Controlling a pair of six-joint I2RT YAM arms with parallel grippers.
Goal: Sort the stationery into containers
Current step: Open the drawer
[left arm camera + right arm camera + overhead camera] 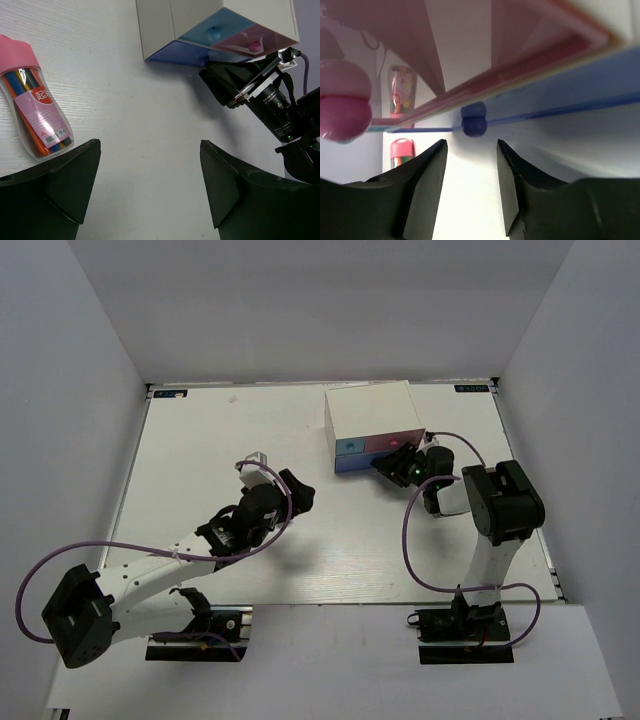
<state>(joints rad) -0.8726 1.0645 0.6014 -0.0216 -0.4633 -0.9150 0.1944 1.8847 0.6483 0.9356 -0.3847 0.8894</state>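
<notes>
Right hand: jaws parted, nothing held, lined up just short of the blue knob on the lower drawer of the drawer box.
Left hand: wide open, empty, well above the counter.
Stationery: clear pink-capped pen pack, flat on the counter just beside one left finger, well apart from the box.
Step, by the look of it: opening the lower drawer.
Doing it well: ease in until the knob sits between the pads, close behind its bulge, then pull straight back, level and slow, lest the light box slide along.
</notes>
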